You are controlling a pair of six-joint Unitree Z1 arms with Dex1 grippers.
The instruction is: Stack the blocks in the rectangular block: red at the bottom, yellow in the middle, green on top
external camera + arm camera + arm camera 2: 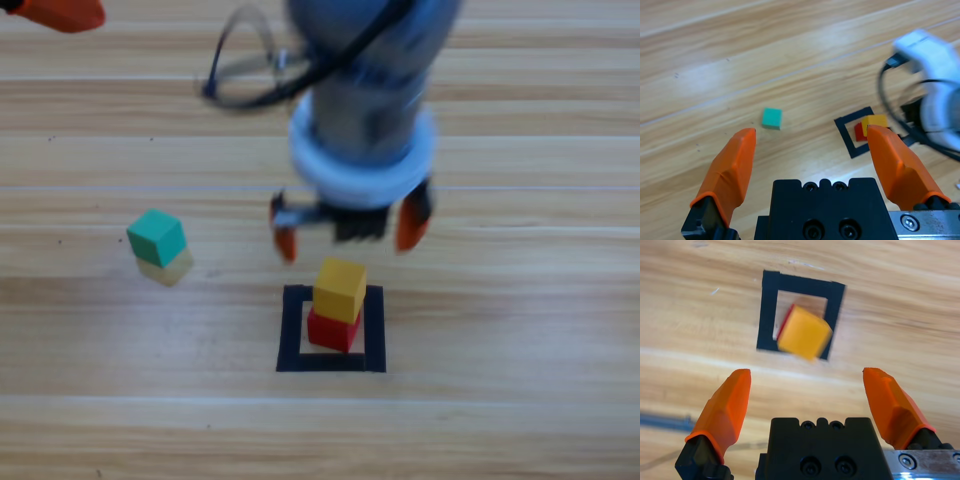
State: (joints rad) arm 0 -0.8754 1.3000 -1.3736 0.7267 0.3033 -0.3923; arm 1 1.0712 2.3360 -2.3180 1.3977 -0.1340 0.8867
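Right wrist view first: the right gripper has its two orange jaws spread wide with nothing between them. Just past them sits the small bright yellow cube, on top of the small red cube, of which only a thin edge peeks out. Both stand inside the flat square of black tape on the wooden table.

From above, the right gripper hangs just behind the little tower. The yellow cube is turned a bit on the red cube, so their sides do not line up. The tape square goes all the way around them.

Farther off to the left, well apart from the tower, sits the small teal-green cube. It looks like it rests on a pale yellowish shape. I cannot tell what that shape is.

The left gripper waits at the top left edge of the high view, jaws open and empty. In its own view the green cube lies ahead of it.

What could go wrong, I think: the green cube has to go on top, and the yellow one sits crooked. A bump from a jaw, or a green cube set down off centre, could knock the tower over or push it out of the square.

The red cube is mostly hidden, and the left arm is cut off.
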